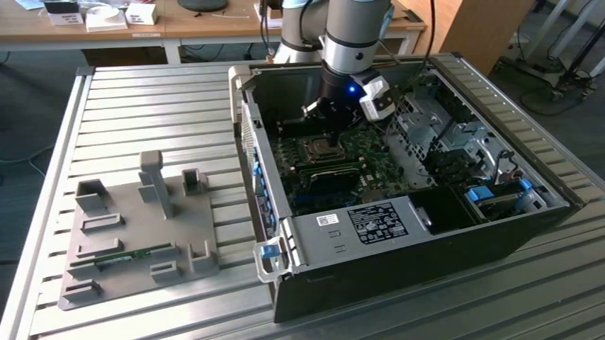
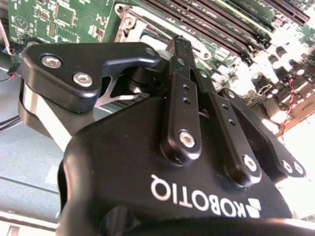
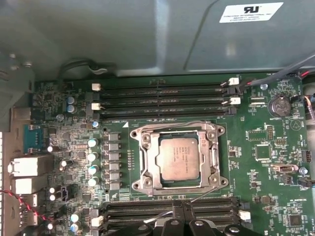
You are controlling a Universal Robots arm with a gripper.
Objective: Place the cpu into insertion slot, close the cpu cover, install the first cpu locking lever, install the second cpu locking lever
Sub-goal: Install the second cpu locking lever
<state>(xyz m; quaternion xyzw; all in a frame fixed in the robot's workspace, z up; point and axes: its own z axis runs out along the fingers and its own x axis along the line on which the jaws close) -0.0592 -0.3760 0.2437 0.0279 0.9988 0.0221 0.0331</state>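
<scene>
The grey-and-silver jointed robot arm [image 1: 352, 32] comes down steeply from the top of the exterior view, its last segment close to vertical. A blue light glows at the wrist, and a white box-shaped module [image 1: 376, 98] sits on the side facing the exterior view's right. Below hangs the black two-finger gripper [image 1: 319, 108], pointing downward. In the second wrist view its black linkage bars converge, and the fingertips [image 2: 180, 45] meet in a closed pinch with no gap visible between them.
</scene>
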